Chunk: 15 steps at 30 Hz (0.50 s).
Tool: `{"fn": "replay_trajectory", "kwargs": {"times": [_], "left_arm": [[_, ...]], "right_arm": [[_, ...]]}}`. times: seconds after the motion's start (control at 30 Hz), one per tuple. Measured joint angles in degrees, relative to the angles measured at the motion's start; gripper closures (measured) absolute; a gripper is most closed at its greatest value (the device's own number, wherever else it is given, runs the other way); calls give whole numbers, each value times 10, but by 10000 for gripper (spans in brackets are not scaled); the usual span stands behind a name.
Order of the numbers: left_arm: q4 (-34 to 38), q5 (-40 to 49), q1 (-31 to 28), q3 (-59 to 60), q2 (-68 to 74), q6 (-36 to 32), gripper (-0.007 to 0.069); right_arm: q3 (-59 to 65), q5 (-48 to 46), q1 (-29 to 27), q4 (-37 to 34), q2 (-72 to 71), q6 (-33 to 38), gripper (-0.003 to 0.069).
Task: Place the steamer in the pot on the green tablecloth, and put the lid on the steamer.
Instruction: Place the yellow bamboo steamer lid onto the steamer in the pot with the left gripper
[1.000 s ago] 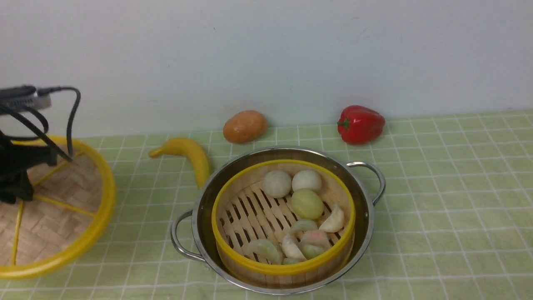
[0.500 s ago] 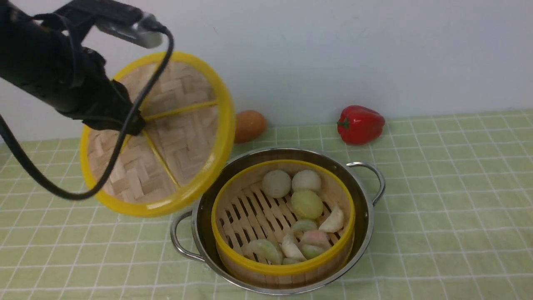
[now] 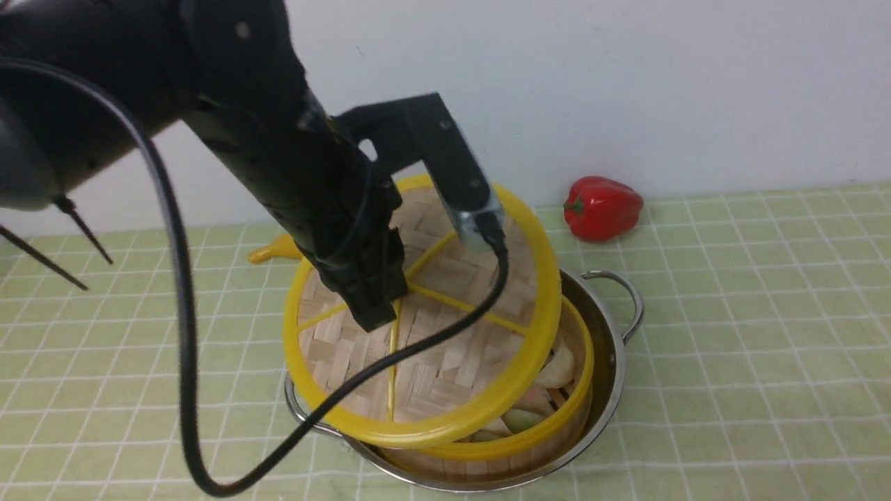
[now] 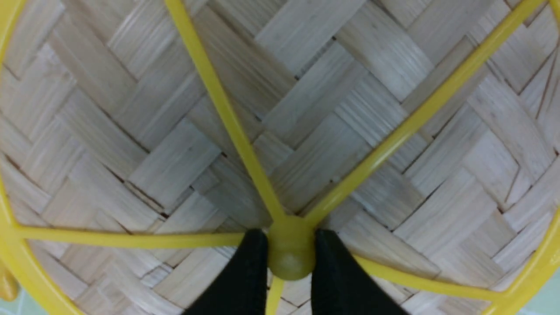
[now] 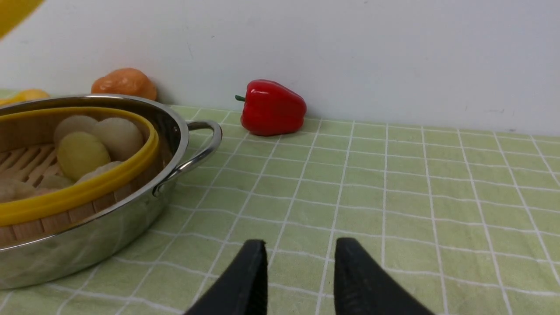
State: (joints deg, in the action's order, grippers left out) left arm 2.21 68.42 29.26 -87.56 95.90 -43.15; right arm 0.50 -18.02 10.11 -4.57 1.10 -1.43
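Lid (image 3: pixel 445 348) is what we meet first on the left of the front view. It is held tilted over the pot, its far edge raised and its near edge low. A yellow banana (image 3: pixel 268 252) tip peeks out from behind its left side. We see the left gripper (image 3: pixel 379 316) hold the lid by its centre. In the left wrist view its two black fingers (image 4: pixel 249 271) are clenched on the yellow hub (image 4: pixel 291 258) where the spokes meet, so it is grasping the lid (image 4: pixel 175 153).

Under the lid sits the steamer (image 3: pixel 557 417), standing inside the pot (image 3: pixel 616 362), with pale buns and dumplings (image 5: pixel 81 153) on its slatted floor. We cannot tell whether the lid's low edge touches the steamer's yellow rim. The pot rests on the green tablecloth (image 3: pixel 731 348).

Behind the pot, by the wall, the right wrist view shows an orange-brown round thing (image 5: pixel 124 83). Further right a red pepper (image 3: pixel 603 207) lies on the cloth near the wall, apart from the pot.

On the right, the right gripper (image 5: pixel 300 243) is released. Its jaws stand apart with only cloth showing between them, well short of the pot's right handle (image 5: pixel 197 153).
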Motion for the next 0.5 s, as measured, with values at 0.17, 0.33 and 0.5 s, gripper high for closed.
{"fn": "replay_trajectory", "kwargs": {"times": [0.17,0.33,0.5], "left_arm": [[-27,-22,13,0,39,1,508],[-26,-71,15,0,57,1,508],[-26,-89,15,0,58,1,508]], "right_arm": [[0,0,0,0,0,0,417],[0,0,0,0,0,0,417],[0,0,0,0,0,0,417]]}}
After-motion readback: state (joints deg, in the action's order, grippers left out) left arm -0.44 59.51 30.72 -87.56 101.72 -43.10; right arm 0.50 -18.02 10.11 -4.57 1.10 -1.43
